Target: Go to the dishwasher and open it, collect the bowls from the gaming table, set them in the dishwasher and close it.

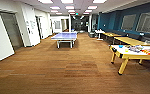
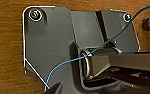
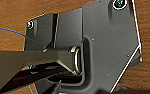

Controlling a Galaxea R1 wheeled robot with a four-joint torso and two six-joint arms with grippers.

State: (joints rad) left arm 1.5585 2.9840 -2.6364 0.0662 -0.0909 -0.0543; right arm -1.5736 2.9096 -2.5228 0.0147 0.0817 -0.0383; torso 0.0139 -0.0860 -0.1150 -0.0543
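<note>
Head view: gaming table (image 1: pixel 131 51) near right, blue bowl (image 1: pixel 120 46) on its left end; ping-pong table (image 1: pixel 65 36) far centre. Wrist views: wood floor (image 2: pixel 6 50); jaw state indeterminable. Risk: clipping yellow table leg (image 1: pixel 123 66) through tight turning

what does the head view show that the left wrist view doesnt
Head view alone: a long hall with the gaming table, white-topped on yellow legs, at the right, a small blue bowl and colourful items on it, plus a blue ping-pong table farther down. Left wrist view alone: the robot's dark plate close up, with a thin blue cable across it. Both share the brown wood-look floor.
</note>
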